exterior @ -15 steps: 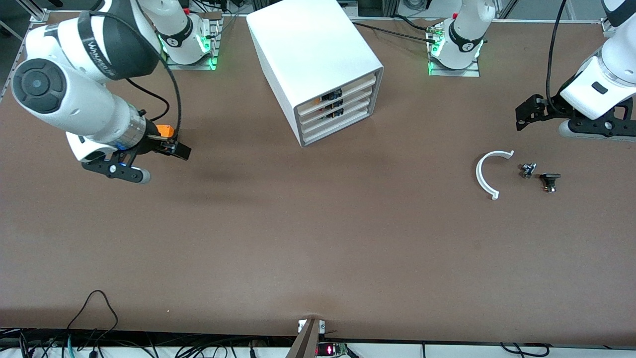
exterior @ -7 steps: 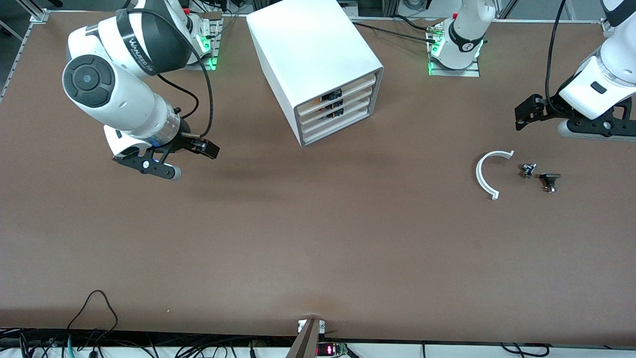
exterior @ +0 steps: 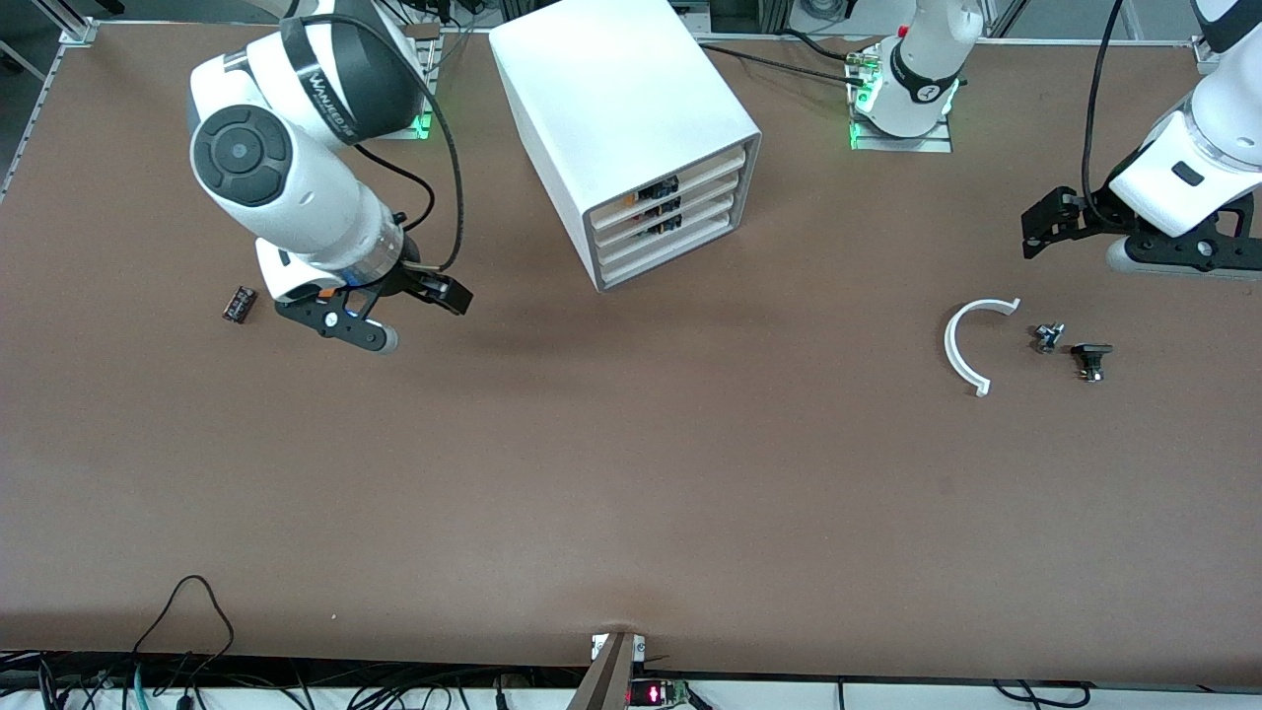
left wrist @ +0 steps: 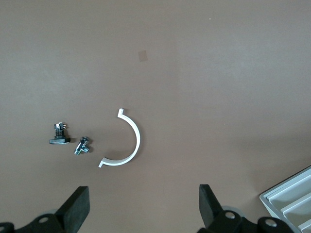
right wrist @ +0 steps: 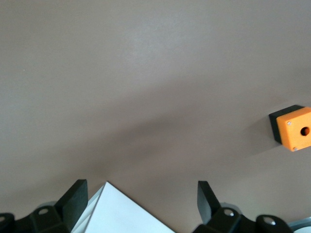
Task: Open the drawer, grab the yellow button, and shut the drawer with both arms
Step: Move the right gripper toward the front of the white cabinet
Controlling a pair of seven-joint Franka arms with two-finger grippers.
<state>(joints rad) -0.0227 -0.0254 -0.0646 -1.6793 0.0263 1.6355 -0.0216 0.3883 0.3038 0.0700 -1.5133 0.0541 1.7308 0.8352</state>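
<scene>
The white cabinet stands near the robots' bases, its four drawers facing the front camera. The topmost drawer sits flush with the drawers below it. The button is hidden. My right gripper is open and empty, over the table beside the cabinet toward the right arm's end. Its wrist view shows a white cabinet corner between the fingers. My left gripper is open and empty, over the table at the left arm's end; its wrist view shows bare table between the fingers.
An orange cube with a hole lies near the right gripper. A small black part lies toward the right arm's end. A white C-shaped clip, a small metal fitting and a black part lie near the left gripper.
My right arm has swung toward the cabinet, uncovering the small black part on the table. The left arm has not moved.
</scene>
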